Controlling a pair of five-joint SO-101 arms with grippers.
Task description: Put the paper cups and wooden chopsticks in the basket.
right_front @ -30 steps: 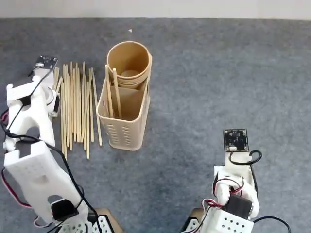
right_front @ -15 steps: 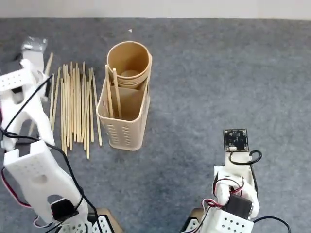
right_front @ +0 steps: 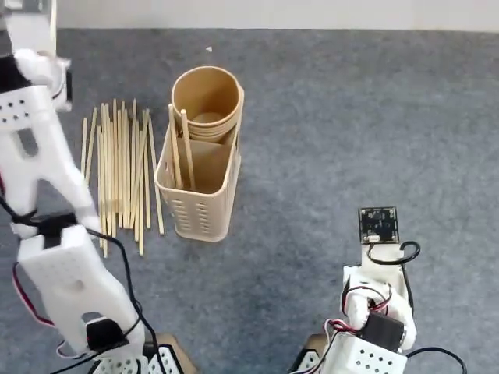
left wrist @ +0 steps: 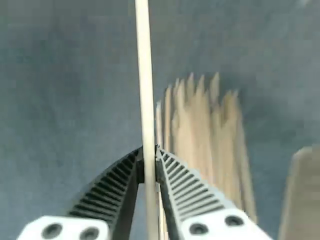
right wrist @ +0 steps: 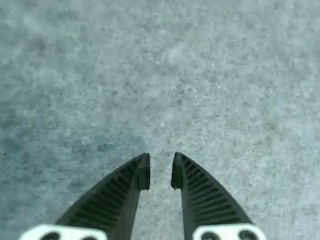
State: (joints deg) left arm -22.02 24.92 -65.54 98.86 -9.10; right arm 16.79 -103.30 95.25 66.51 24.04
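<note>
Carpet (right_front: 351, 117) — left arm (right_front: 31, 140) high, pinching chopstick (left wrist: 145, 100)

One chopstick (left wrist: 144, 75) sits between the jaws of the left gripper (left wrist: 149, 156). Pile of chopsticks (left wrist: 200, 117) lies below the gripper, basket (right_front: 199, 209) beyond the pile. Cup (right_front: 228, 117) in basket.

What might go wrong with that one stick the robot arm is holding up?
The left gripper pinches the chopstick at one narrow spot, so it may swivel or slip out. The basket has a narrow free slot beside the paper cups, so the tip might catch its rim. A dropped stick could scatter the pile.
</note>
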